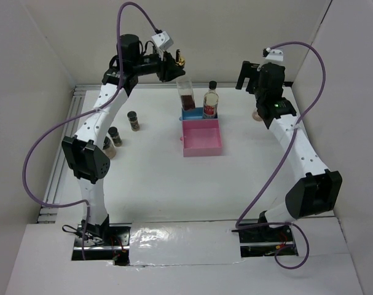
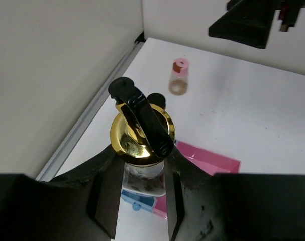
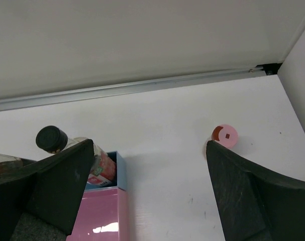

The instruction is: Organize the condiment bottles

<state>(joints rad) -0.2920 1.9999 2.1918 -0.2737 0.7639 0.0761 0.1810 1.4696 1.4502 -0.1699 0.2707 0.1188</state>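
Note:
My left gripper (image 1: 176, 69) is shut on the neck of the tall clear bottle with the yellow-black pourer top (image 1: 186, 93). The bottle's base is at the left part of the blue tray (image 1: 192, 114). In the left wrist view my fingers (image 2: 106, 193) flank this bottle (image 2: 142, 133). The black-capped bottle with the red label (image 1: 211, 100) stands in the blue tray. My right gripper (image 1: 251, 77) is open and empty, high above the table; its view shows the pink-capped jar (image 3: 224, 135) and that bottle's cap (image 3: 51, 139). Three spice jars (image 1: 133, 120) stand at the left.
The pink tray (image 1: 201, 137) lies against the near side of the blue tray and shows in both wrist views (image 2: 207, 161) (image 3: 99, 216). The pink-capped jar (image 1: 256, 115) stands by the right arm. White walls and a metal rail (image 1: 69, 141) bound the table.

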